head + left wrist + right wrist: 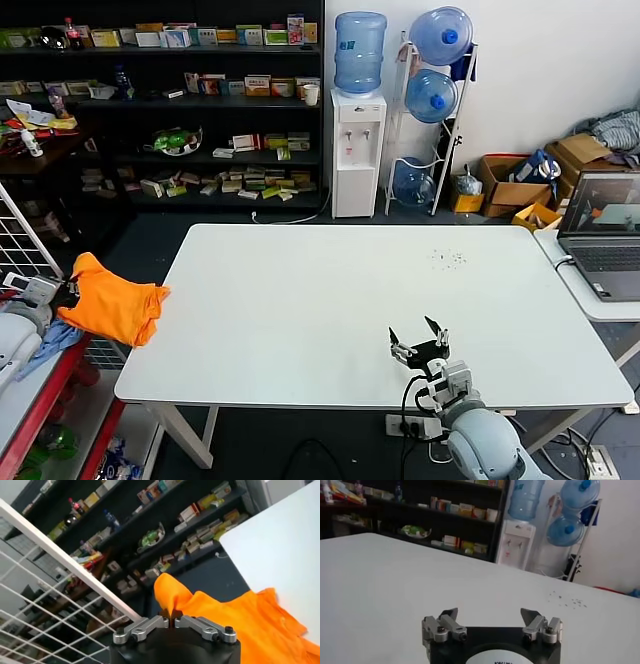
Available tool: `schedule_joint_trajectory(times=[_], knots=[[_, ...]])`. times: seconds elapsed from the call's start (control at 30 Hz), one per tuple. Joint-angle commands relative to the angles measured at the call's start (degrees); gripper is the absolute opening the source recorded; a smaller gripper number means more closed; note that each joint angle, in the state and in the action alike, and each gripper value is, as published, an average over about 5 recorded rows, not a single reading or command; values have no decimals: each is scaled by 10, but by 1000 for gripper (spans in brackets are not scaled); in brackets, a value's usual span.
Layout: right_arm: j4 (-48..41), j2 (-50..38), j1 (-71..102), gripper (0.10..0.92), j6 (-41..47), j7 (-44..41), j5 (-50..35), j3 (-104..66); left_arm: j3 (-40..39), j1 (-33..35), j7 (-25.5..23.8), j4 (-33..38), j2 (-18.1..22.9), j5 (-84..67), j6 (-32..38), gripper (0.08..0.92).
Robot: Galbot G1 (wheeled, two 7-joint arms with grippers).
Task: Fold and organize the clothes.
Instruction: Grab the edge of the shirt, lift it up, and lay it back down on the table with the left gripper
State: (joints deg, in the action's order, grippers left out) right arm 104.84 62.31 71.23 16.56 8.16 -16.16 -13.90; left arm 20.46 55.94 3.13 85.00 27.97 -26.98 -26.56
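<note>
the left gripper point(172, 621) pinches the orange t-shirt point(112, 303) at the table's point(330, 300) left edge; the right gripper point(419, 340) waits wide open, holding nothing, near the front.

A plain bright orange T-shirt point(112, 303) hangs off a white table point(330, 300); light blue cloth point(48, 345) sits beside it.

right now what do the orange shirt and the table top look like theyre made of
Orange T-shirt: soft, matte knit fabric, probably cotton or a blend; it drapes and creases where the shut left gripper pinches it.
Table top: hard, smooth white board, likely laminate, with a faint sheen; the core cannot be told.
</note>
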Motion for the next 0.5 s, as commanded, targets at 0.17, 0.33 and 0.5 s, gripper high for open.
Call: schedule_joint_trajectory(times=[0.17,0.33,0.5], knots=[[8,4,-1,823,-1,-1,10,2,-26,-36,1,-10,-16,57,6,114],[8,4,4,823,-3,-2,11,2,-24,-33,7,-6,-14,39,7,114],[8,4,6,823,-2,-1,13,3,-24,-9,25,30,27,18,-3,114]])
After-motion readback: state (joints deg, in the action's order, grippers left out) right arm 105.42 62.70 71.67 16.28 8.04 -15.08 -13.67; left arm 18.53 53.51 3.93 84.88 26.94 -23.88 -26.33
